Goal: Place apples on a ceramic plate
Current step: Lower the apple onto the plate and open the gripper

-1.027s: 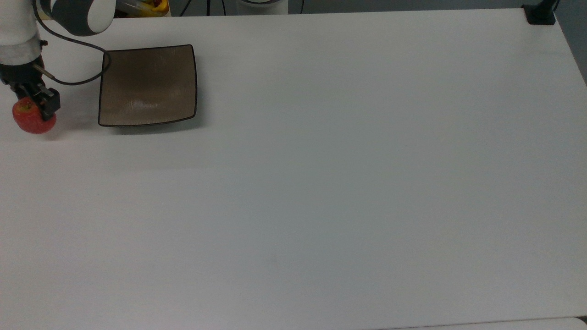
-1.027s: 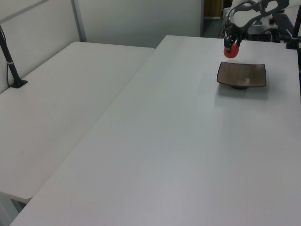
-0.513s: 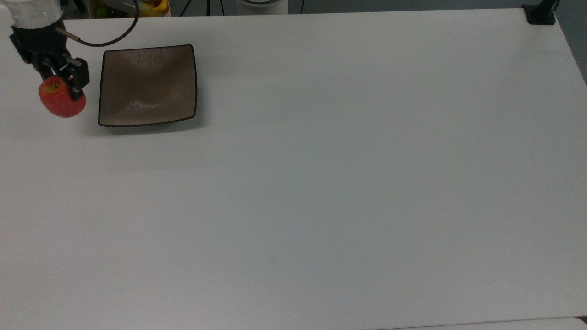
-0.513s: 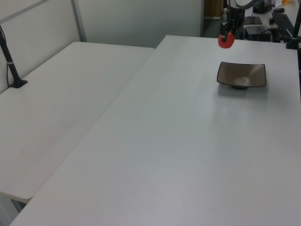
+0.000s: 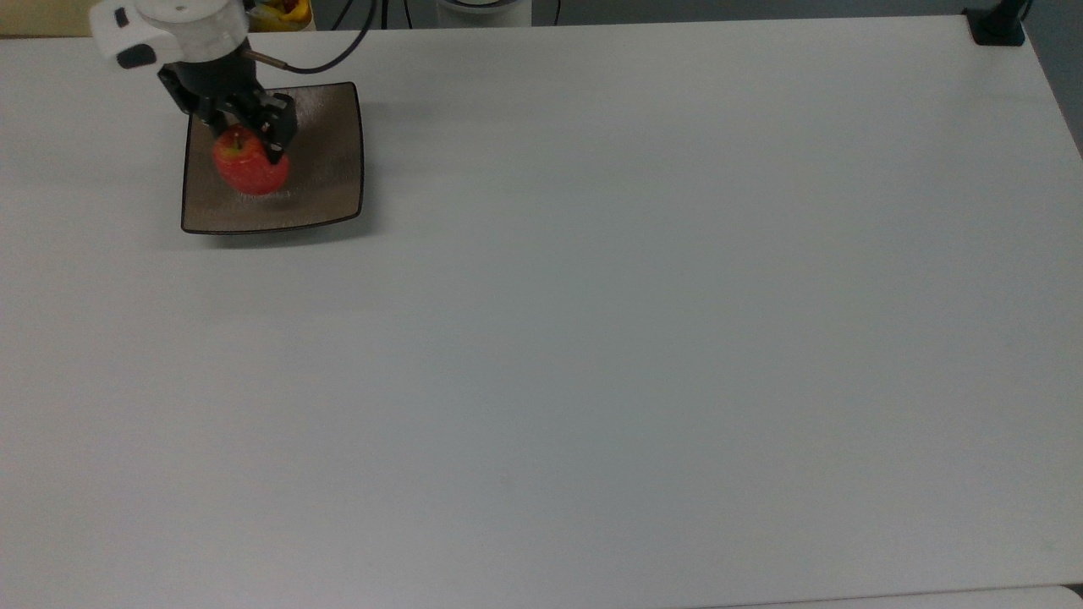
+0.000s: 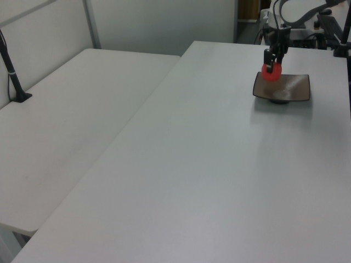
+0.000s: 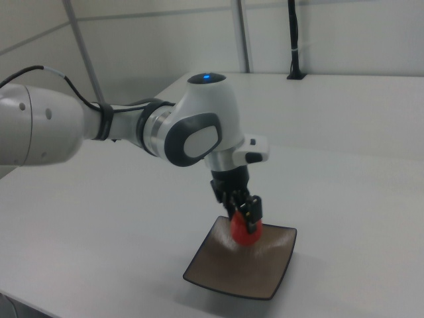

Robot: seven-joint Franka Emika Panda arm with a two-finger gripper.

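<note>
A small red apple (image 5: 250, 171) with a yellow-green patch at its stem hangs over the square taupe-brown plate (image 5: 326, 182) near the top view's upper left. My gripper (image 5: 252, 145) is shut on the apple from above, black fingers on either side. In the left view the apple (image 6: 270, 72) sits above the plate's (image 6: 293, 87) left part. In the right view the apple (image 7: 245, 232) is held just above the plate (image 7: 265, 268), and whether it touches the dish I cannot tell. The gripper (image 7: 246, 213) hangs from the white arm.
The white arm (image 7: 132, 129) reaches in from the right view's left. A cable (image 5: 338, 51) loops behind the wrist. A black post base (image 5: 998, 25) stands at the top view's upper right corner. A second white table (image 6: 66, 131) adjoins on the left view's left.
The gripper carried the apple from beside the plate, near the top view's left edge, rightward to above the plate, lifting and then lowering it in the left view.
</note>
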